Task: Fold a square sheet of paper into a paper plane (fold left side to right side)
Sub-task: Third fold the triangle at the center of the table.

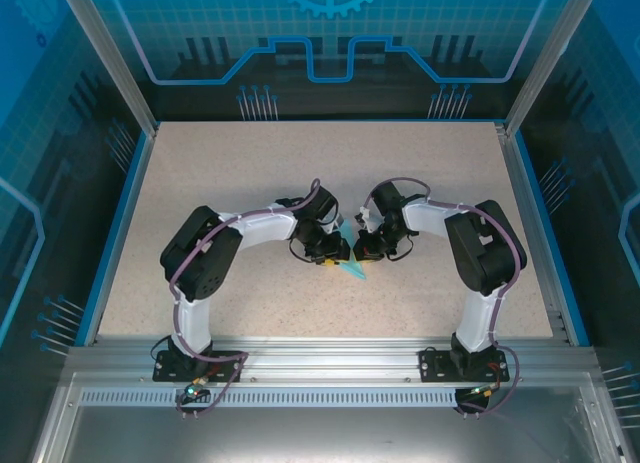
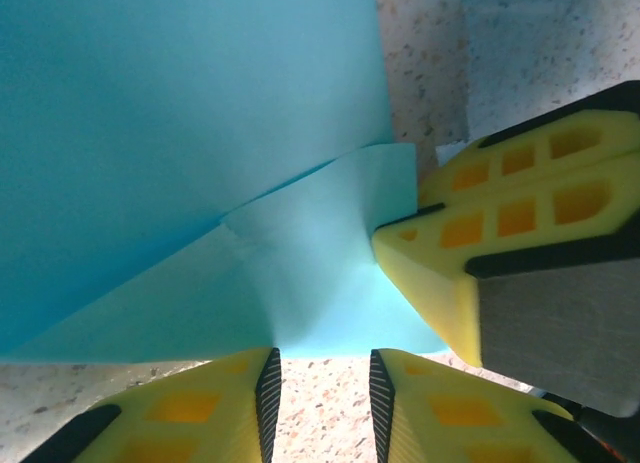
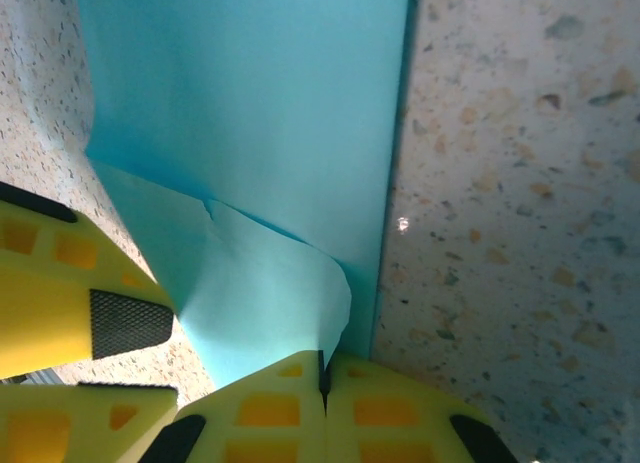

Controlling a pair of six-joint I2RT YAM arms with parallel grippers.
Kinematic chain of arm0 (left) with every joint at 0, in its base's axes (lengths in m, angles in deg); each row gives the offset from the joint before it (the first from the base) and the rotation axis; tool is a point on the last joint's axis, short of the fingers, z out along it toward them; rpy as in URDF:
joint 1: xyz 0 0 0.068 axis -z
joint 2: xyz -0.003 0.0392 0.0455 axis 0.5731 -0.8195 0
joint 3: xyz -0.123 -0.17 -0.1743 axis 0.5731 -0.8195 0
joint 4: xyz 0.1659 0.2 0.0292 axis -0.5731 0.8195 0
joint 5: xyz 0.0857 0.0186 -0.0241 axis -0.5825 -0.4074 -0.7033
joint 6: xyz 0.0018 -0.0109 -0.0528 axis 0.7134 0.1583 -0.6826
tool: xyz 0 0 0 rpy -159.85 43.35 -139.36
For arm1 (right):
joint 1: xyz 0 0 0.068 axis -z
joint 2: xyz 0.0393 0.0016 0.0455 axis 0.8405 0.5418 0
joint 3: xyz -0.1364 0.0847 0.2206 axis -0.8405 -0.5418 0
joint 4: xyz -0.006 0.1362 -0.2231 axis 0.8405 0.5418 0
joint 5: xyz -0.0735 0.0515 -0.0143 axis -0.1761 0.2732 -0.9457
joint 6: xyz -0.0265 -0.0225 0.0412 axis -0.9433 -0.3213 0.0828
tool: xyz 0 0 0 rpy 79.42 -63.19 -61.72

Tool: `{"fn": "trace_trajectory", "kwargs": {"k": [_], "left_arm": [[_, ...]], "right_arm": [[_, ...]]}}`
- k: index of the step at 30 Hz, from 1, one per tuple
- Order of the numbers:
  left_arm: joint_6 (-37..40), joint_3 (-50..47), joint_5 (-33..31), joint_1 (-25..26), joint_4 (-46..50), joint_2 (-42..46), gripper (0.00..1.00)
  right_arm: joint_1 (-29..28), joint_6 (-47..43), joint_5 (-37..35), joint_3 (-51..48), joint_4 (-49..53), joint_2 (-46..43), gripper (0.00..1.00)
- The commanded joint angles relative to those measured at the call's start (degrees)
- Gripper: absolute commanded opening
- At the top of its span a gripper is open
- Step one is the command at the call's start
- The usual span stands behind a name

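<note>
The light-blue square sheet of paper (image 1: 351,271) lies on the table between the two grippers, partly folded, with a flap curling up off its flat layer (image 2: 180,133). My right gripper (image 3: 322,368) is shut on the tip of that raised flap (image 3: 270,293); in the left wrist view its fingers (image 2: 520,233) come in from the right. My left gripper (image 2: 325,358) stands open at the paper's near edge, with bare table between its pads. In the top view the left gripper (image 1: 333,260) and right gripper (image 1: 360,252) nearly meet over the sheet. A paper plane is not yet formed.
The speckled beige table (image 1: 250,173) is bordered by blue rails and an aluminium frame (image 1: 320,358) at the near edge. Transparent blue walls enclose the cell. Both arms bend inward to the table's middle.
</note>
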Motion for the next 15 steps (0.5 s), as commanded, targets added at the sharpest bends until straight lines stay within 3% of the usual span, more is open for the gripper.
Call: {"fn": "trace_trajectory", "kwargs": {"k": [1,15], "left_arm": [[0.2,0.5,-1.3,-0.1,0.7,-1.4,0.33],[1.0,-0.4,-2.7,-0.1,3.7,6.0,0.34]], "right_arm": [[-0.9,-1.1,-3.8,-0.2,2.4,2.8,0.0],[-1.0,-1.3,-3.9,0.0,2.8,3.1,0.0]]}}
